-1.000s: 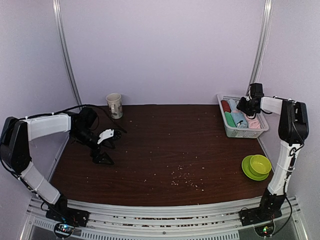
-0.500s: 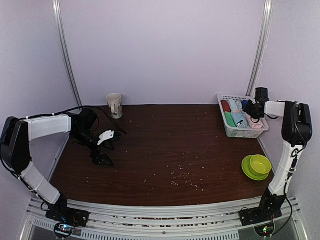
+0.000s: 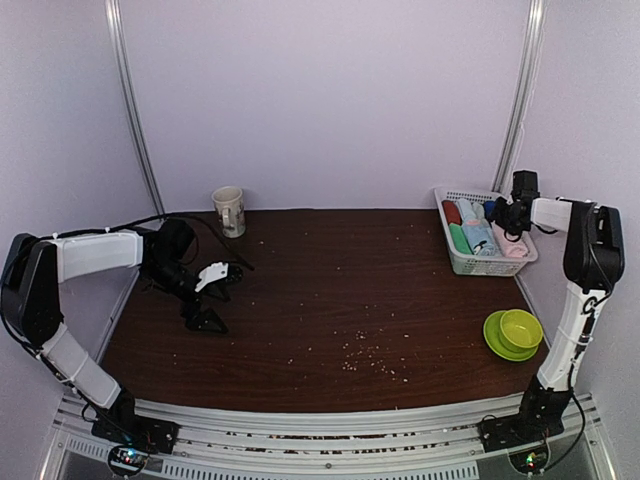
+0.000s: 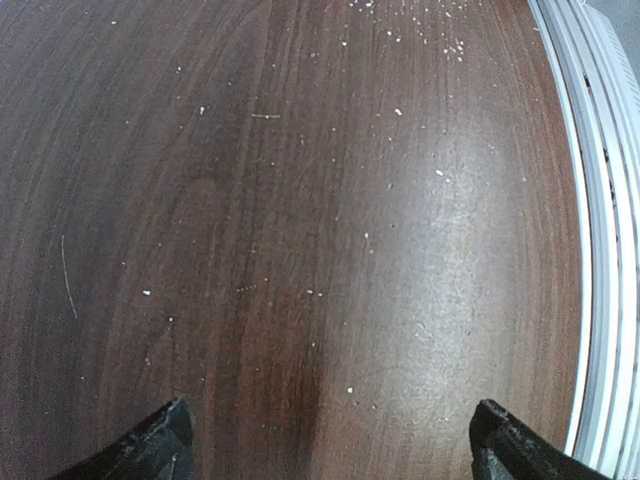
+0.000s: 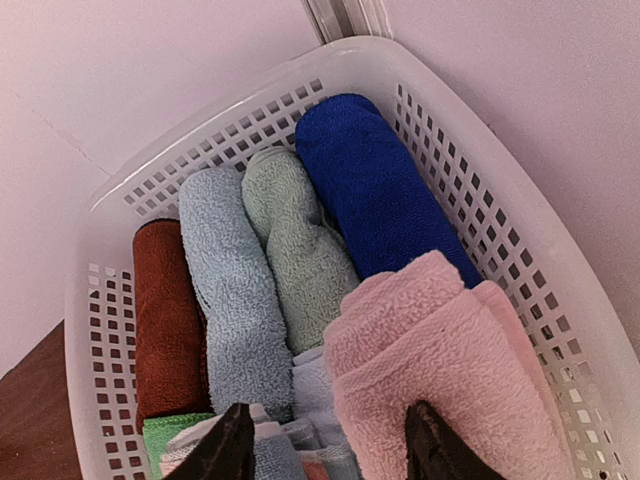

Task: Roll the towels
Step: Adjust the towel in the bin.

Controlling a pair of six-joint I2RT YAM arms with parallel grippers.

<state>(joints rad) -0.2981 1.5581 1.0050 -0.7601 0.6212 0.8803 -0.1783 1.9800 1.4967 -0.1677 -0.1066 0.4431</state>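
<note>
We judge the task all but done. The towels [image 5: 300,260] sit as tight rolls in the white slatted basket [image 5: 525,250] at two o'clock on the bench [image 4: 300,200]. A brown roll [image 5: 165,310], a light blue roll [image 5: 230,270], a pale green roll [image 5: 285,195] and a dark blue roll [image 5: 375,170] lie side by side, with a pink roll [image 5: 440,350] in front of them. We see no towel lying flat on the bench. At the basket's near end a green cloth [image 5: 175,430] and a pale cloth [image 5: 315,390] are half hidden, so we cannot tell whether they are rolled. The right jaws hang just above the pink roll, partly open, clamping nothing we can see. The left jaws hover over the bench at nine o'clock, spread wide and empty. At most, we think, the rolls need tidying.
</note>
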